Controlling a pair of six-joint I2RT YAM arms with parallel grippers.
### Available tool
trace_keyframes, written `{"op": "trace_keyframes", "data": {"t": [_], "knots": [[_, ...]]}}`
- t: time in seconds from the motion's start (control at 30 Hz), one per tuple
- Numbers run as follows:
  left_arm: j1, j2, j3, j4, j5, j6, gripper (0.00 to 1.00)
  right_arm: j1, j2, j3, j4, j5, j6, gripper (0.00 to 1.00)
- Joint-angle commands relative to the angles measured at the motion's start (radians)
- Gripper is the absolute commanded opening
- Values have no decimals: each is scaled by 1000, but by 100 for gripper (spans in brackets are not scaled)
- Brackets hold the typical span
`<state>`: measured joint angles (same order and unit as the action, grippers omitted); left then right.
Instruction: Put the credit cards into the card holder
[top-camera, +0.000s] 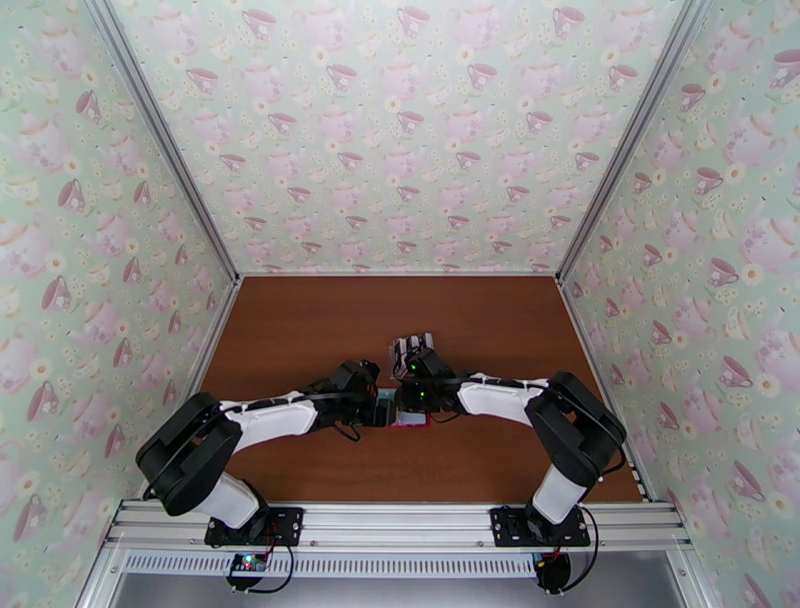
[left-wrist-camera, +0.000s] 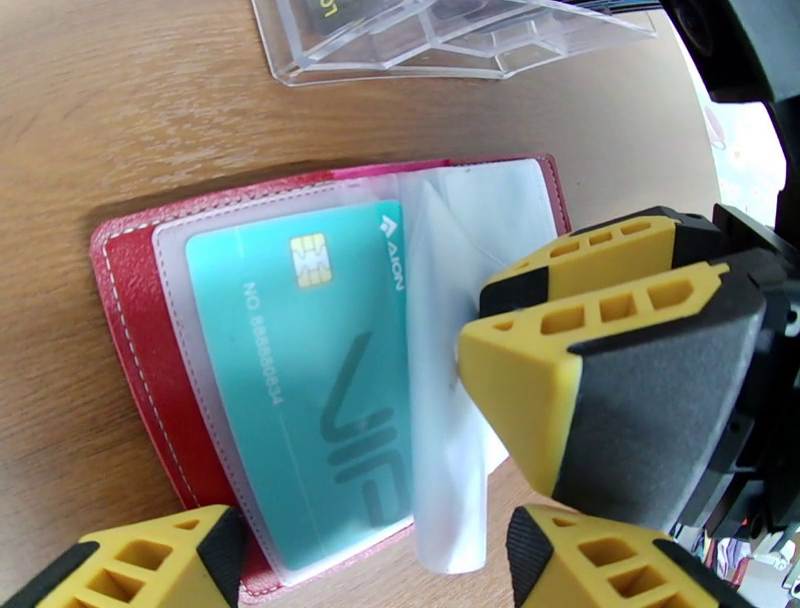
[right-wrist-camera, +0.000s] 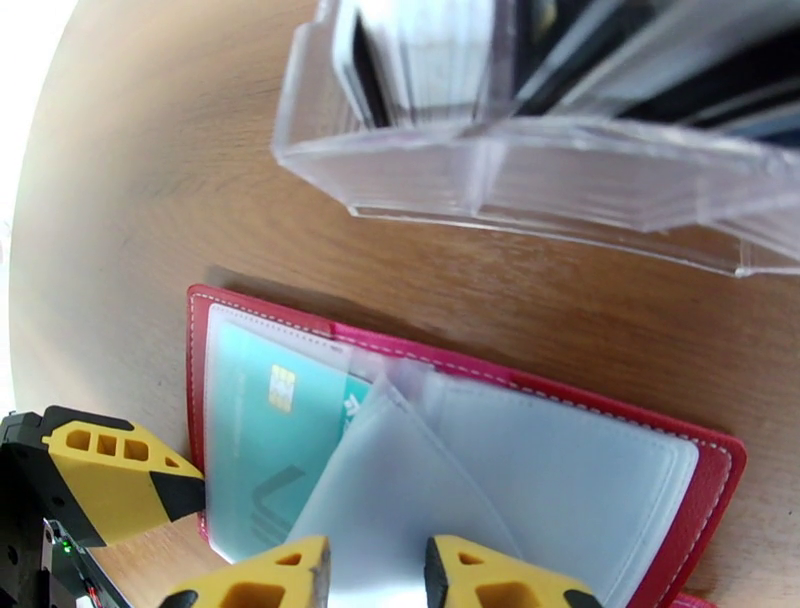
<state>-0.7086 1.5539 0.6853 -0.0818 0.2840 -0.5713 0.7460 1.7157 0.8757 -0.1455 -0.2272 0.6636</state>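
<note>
The red card holder lies open on the brown table, its clear inner sleeves showing. A teal credit card with a gold chip sits inside the left sleeve pocket, also seen from the right wrist. My left gripper hovers open at the near edge of the card, touching nothing. My right gripper is shut on an attached clear sleeve, lifting it off the right half of the card holder. From above, both grippers meet over the card holder.
A clear plastic slotted stand holding several black and white cards stands just beyond the wallet, close to the right gripper. Bare brown table extends left and far. Patterned walls enclose three sides.
</note>
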Motion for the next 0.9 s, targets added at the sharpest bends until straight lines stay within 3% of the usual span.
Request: {"op": "trace_keyframes", "data": {"t": [0.0,0.2,0.43,0.87], "knots": [[-10,45,0,-111,-38,25,74,12,13,2,101,-94,59,32],[-12,66,-12,-122,-75,26,68,11,20,-11,135,-103,112,31],[-14,63,-74,-9,-33,4,69,11,33,-40,132,-50,197,28],[-48,93,-59,-71,-128,43,70,10,73,-43,212,-63,332,26]]}}
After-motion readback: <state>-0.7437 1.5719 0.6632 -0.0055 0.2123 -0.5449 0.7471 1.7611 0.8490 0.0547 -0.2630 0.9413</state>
